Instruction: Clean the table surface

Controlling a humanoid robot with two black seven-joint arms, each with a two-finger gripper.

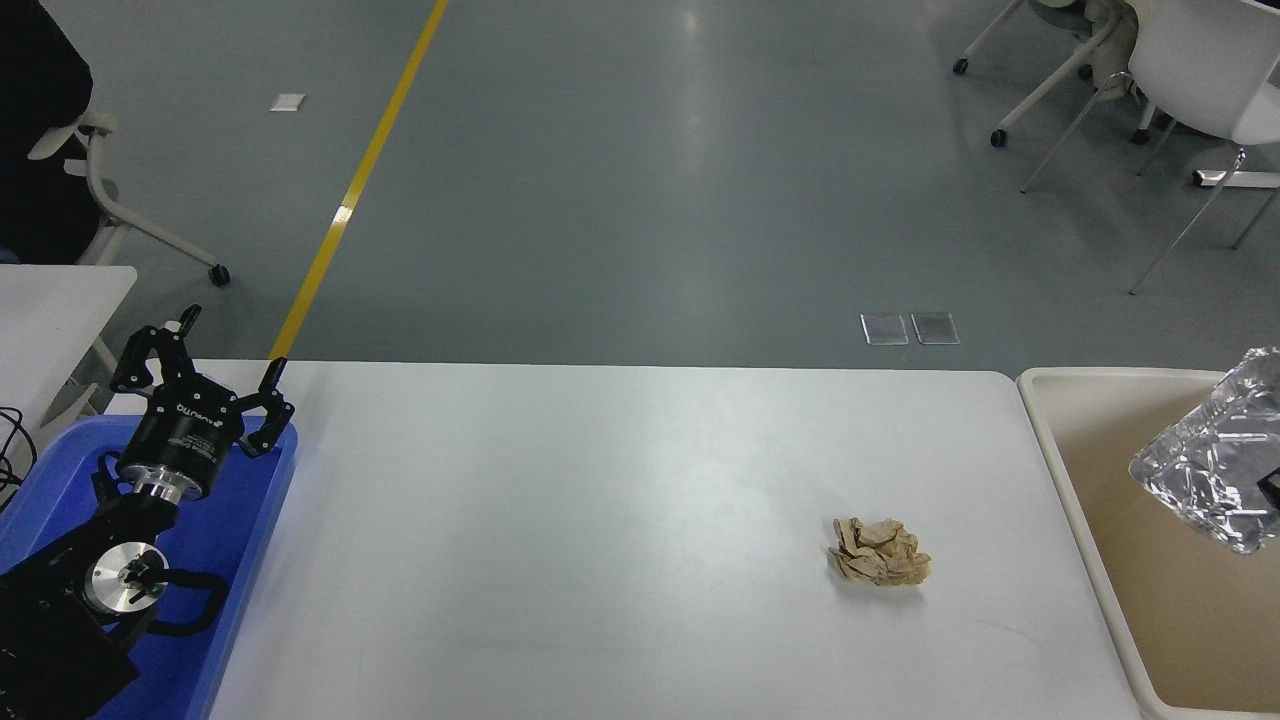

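Note:
The table surface (600,520) is a wide white top with rounded corners. A crumpled brown paper ball (879,552) lies on its right part. At the right edge, a crinkled silver foil container (1212,470) hangs in the air over the beige bin (1085,560). Only a small black bit of my right gripper (1270,487) shows behind the foil, which it holds. My left gripper (232,342) is parked at the lower left over a blue tray (262,520), fingers spread and empty.
The beige bin stands against the table's right end. A smaller white table (50,300) sits at the far left. Chairs (1190,70) stand on the grey floor beyond the table, and a yellow line (350,190) runs across it.

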